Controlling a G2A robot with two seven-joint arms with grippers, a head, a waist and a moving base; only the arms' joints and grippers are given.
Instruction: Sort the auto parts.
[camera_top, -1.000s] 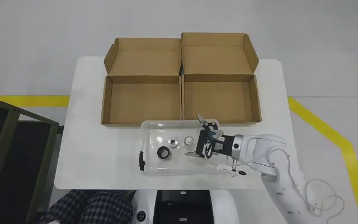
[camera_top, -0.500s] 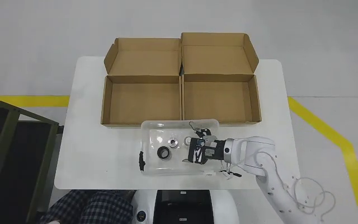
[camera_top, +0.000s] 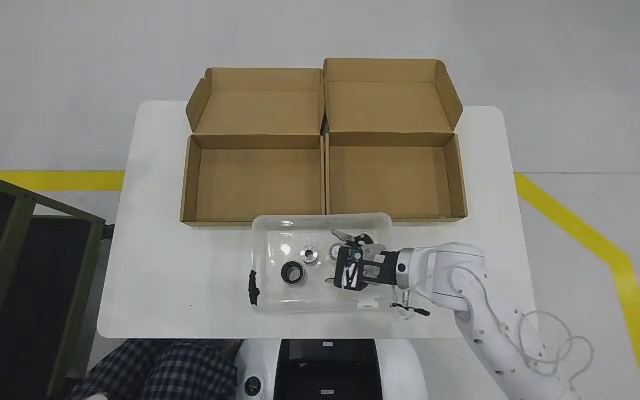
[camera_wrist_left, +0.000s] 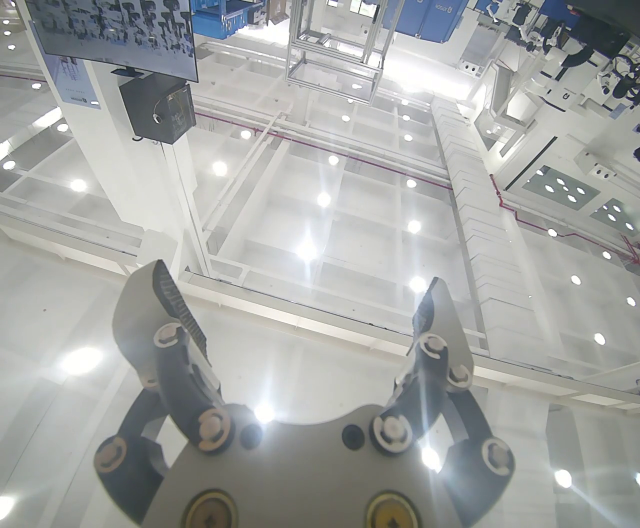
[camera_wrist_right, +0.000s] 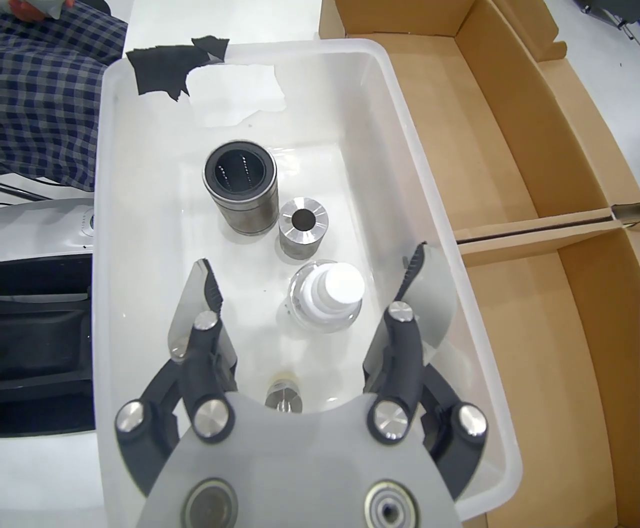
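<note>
Grey-fingered and spread wide, my right gripper (camera_wrist_right: 311, 257) (camera_top: 345, 262) hangs over the clear plastic bin (camera_wrist_right: 430, 165) (camera_top: 268, 225) with nothing in its grasp. Between its fingertips, on the bin floor, I see a white-capped part (camera_wrist_right: 327, 295) sitting on a clear round base, apart from both fingers. Just beyond it a small metal bush (camera_wrist_right: 303, 227) (camera_top: 311, 254) stands upright with its bore facing up. Beside that stands a larger dark cylindrical bearing (camera_wrist_right: 241, 192) (camera_top: 294, 271), and I cannot tell whether the two touch. A small metal piece (camera_wrist_right: 283, 392) shows close under the gripper's palm. Black tape (camera_wrist_right: 165, 67) (camera_top: 253, 287) sticks to the bin's far end wall. Two open cardboard boxes, left box (camera_top: 255, 180) and right box (camera_top: 395, 180), sit side by side just past the bin on the white table (camera_top: 160, 250). My left gripper (camera_wrist_left: 295, 274) points up at the ceiling, its fingers wide apart and holding nothing.
</note>
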